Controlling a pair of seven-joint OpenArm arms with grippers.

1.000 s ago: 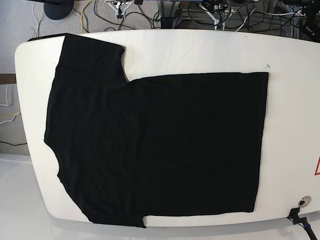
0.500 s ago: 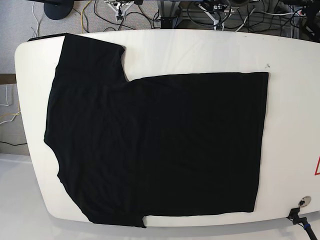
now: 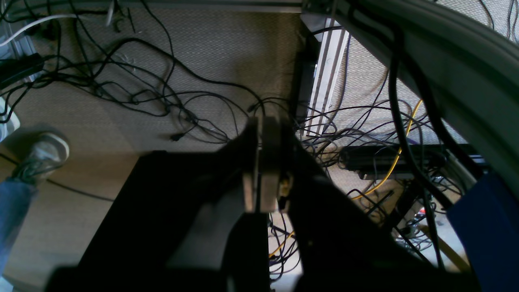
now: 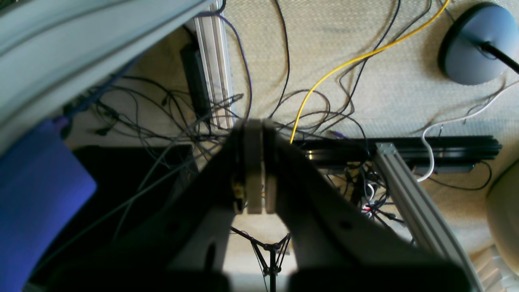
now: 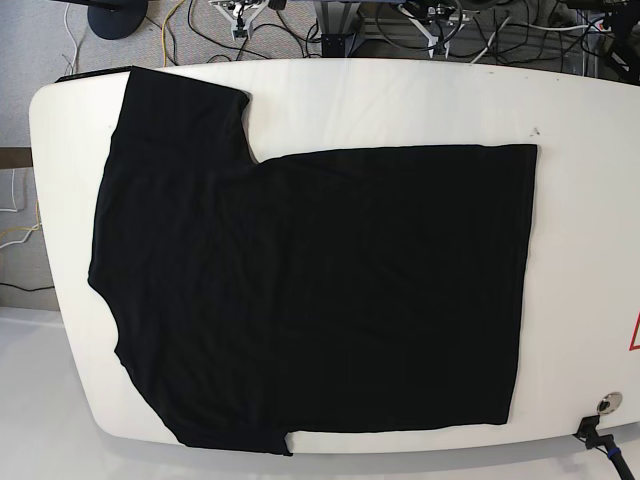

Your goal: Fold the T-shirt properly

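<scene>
shirt: the T-shirt (image 5: 310, 290) is lying flat and spread out on the white table (image 5: 580, 200), plain black side up, sleeves toward the left end, hem toward the right

progress: I'm seeing no fold in it, so basically everything is waiting to be done

right gripper (image 4: 254, 170): I'm parking it off the table, pointing at floor cables (image 4: 324, 73), jaws pressed together, nothing in them

left gripper (image 3: 263, 166): same deal, jaws together and empty, hanging over the carpet (image 3: 121, 113)

next: I'm guessing a sleeve gets folded in first
</scene>
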